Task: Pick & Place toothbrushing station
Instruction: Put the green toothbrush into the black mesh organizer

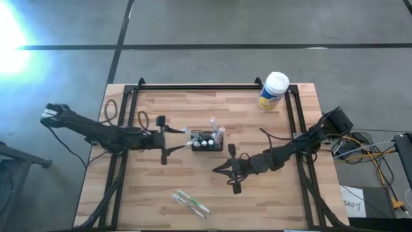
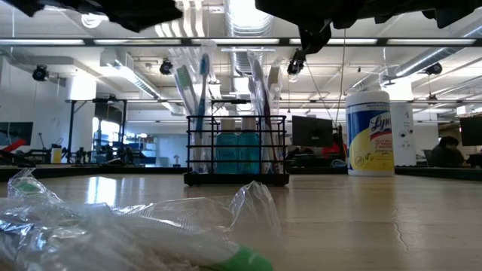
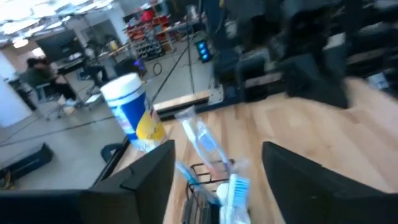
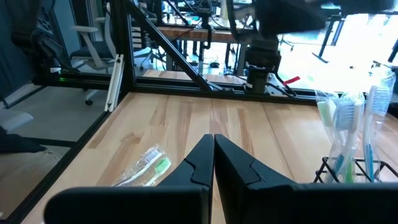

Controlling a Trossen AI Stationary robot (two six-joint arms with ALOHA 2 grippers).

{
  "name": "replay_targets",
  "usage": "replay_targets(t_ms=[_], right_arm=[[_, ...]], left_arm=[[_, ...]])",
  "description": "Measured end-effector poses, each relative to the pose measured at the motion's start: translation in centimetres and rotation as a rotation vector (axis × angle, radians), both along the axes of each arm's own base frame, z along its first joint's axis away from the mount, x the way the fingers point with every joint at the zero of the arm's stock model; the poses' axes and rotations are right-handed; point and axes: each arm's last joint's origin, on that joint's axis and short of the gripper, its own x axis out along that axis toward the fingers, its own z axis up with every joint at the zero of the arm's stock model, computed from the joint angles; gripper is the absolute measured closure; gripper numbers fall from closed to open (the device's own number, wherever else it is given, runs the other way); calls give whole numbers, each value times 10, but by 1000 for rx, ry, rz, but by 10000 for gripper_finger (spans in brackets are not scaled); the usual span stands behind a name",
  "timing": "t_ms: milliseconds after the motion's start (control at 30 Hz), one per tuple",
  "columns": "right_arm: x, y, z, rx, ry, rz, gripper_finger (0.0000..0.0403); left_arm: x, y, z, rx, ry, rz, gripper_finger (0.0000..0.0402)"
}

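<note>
The toothbrushing station, a small black wire box, stands on its base at the middle of the wooden table. It holds teal bottles and several plastic-wrapped toothbrushes standing upright. My left gripper is level just to its left and open. In the left wrist view its fingers stand on either side of the brush heads, apart from them. My right gripper hovers shut to the station's near right, with nothing in it.
A yellow canister with a white lid stands at the far right corner. Two wrapped toothbrushes lie flat near the front edge. Black frame rails run along the table's far, left and right sides. Bare wood lies between the station and the flat toothbrushes.
</note>
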Motion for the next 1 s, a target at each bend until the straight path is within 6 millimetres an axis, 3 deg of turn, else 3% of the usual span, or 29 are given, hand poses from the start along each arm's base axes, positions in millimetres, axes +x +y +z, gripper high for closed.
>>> replay_targets(t_ms=[133,233,400,567,700,1000], right_arm=[[0,0,0,0,1,0,394],[0,0,0,2,4,-1,394],[2,1,-5,1,11,0,394],[5,2,-11,37,50,-9,394],[10,6,-10,64,91,-14,394],[29,19,24,177,355,-87,394]], left_arm=[[-29,-3,10,-39,19,-71,143],[-54,-2,10,-96,52,-108,168],[-87,7,-1,-240,-21,-134,270],[-102,12,-30,-299,-54,-162,388],[-106,13,-55,-304,-42,-200,388],[-111,14,-74,-334,-87,-241,388]])
